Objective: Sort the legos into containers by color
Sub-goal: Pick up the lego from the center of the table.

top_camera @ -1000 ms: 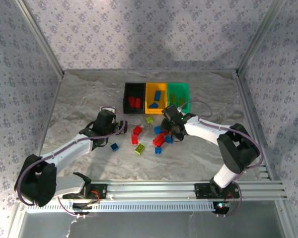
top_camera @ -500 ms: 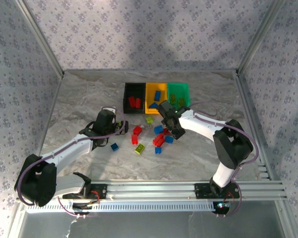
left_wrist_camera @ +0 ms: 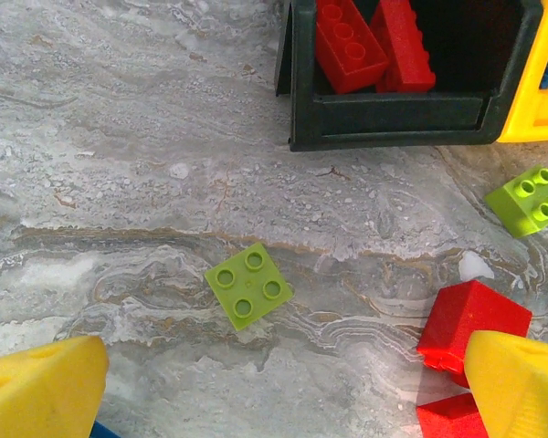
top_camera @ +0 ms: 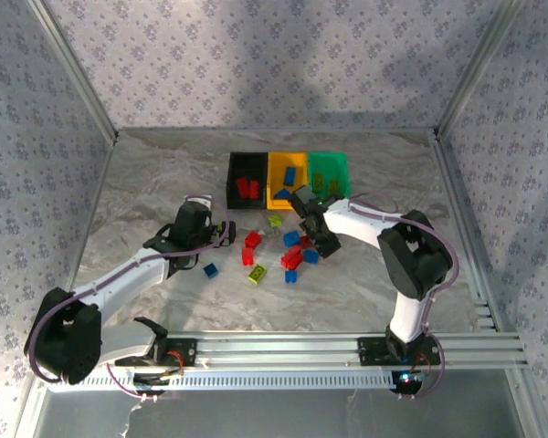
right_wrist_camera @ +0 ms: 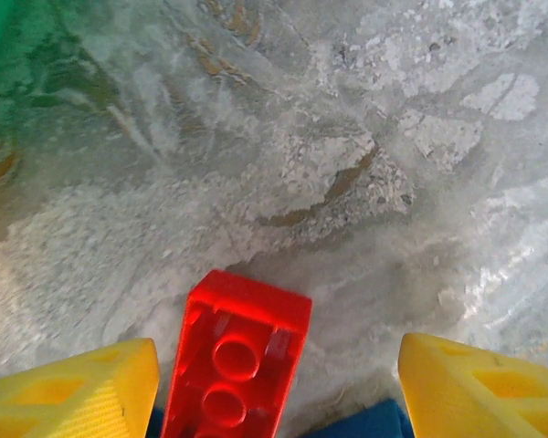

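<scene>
Left end effector (left_wrist_camera: 283,388): wide apart, above a flat green lego (left_wrist_camera: 248,286) on the table (left_wrist_camera: 119,137).
Right end effector (right_wrist_camera: 279,379): wide apart, red lego (right_wrist_camera: 236,360) between its fingers.
Black bin (left_wrist_camera: 393,114): holds red legos (left_wrist_camera: 352,41).

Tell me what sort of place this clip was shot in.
Likely a lab robot cell rather than a home: an aluminium frame holds patterned wall panels around a marble-look table.
</scene>
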{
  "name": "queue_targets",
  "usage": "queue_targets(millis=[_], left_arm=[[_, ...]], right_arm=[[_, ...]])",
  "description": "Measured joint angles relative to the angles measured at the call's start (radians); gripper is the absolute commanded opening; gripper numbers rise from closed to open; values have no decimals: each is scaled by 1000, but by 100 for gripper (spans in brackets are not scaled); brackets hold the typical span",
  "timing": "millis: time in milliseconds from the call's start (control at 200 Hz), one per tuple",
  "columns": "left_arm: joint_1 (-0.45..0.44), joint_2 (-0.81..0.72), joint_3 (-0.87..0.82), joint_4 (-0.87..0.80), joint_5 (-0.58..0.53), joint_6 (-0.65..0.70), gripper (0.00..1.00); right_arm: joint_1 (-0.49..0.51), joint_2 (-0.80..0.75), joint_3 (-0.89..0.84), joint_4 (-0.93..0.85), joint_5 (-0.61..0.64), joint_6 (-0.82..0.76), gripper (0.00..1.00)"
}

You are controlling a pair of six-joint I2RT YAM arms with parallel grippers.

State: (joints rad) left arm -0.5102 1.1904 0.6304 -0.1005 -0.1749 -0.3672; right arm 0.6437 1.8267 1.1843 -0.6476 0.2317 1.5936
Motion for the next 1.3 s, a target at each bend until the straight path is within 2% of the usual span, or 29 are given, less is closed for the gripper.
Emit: queue_targets(millis=[465, 540, 635, 650, 695, 880, 1074, 1184, 1299], left_arm=[[0, -11, -2, 0, -16, 0, 100], [0, -11, -2, 0, -21, 0, 100], [0, -11, -2, 0, -23, 0, 100], [0, -11, -2, 0, -24, 0, 100], [0, -11, -2, 0, -24, 0, 100], [0, -11, -2, 0, -35, 0, 100], [0, -15, -2, -1, -58, 0, 100], [0, -32, -13, 0, -77, -3, 99], [9, -42, -27, -1, -97, -18, 99]], right_arm=[[-12, 42, 39, 56, -3, -4, 48], [-14, 42, 29, 61, -3, -6, 38], [-16, 38, 25, 64, -3, -22, 35], [-17, 38, 25, 64, -3, -23, 31], [-18, 37, 25, 65, -4, -33, 28], [-29, 6, -5, 83, -5, -50, 27], [-26, -64, 11, 27, 47, -90, 26], [-14, -76, 111, -26, 90, -151, 26], [16, -45, 295, -71, 118, -260, 27]])
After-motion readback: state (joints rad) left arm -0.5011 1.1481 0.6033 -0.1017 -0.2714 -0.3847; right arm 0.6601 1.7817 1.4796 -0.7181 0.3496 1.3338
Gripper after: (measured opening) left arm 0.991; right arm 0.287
